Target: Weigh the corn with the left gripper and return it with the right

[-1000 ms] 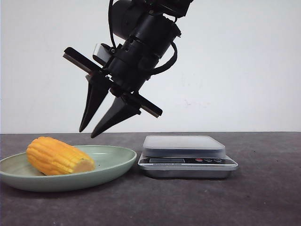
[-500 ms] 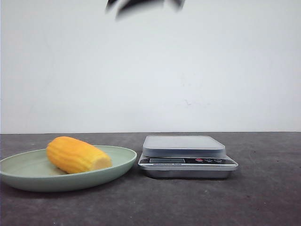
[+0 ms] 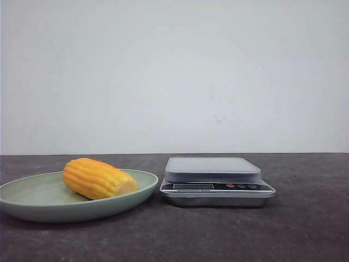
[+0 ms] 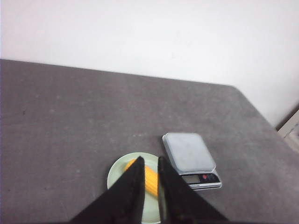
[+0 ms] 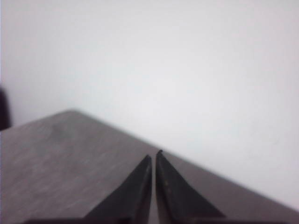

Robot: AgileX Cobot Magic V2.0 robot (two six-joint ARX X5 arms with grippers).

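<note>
Dark grey tabletop (image 3: 305,229): matte, speckled surface; carries the plate and the scale side by side in the front view.
Plate (image 3: 32,204): pale green, shallow, round; stands on the left part of the table, its right rim just beside the scale, contact not determinable.
Corn (image 3: 99,178): yellow-orange cob with rows of kernels; lies on its side in the right half of the plate, blunt cut end toward the scale; nothing grips it.
Kitchen scale (image 3: 217,180): silver body, pale weighing platform on top, dark front strip with a display and small buttons, one of them red; platform bare.
Left gripper (image 4: 149,161): seen only in the left wrist view, high above the table, looking down on the plate (image 4: 117,169), the corn (image 4: 148,180) and the scale (image 4: 190,152); the two black wedge fingers (image 4: 125,191) stand with a narrow gap between the tips, nothing between them, well apart from the corn.
Right gripper (image 5: 153,157): seen only in the right wrist view; black pointed fingers (image 5: 180,196) drawn together, tips nearly touching, holding nothing; table edge (image 5: 56,154) and wall beyond, both blurred.
Wall (image 3: 174,71): plain white, behind the table's far edge.
</note>
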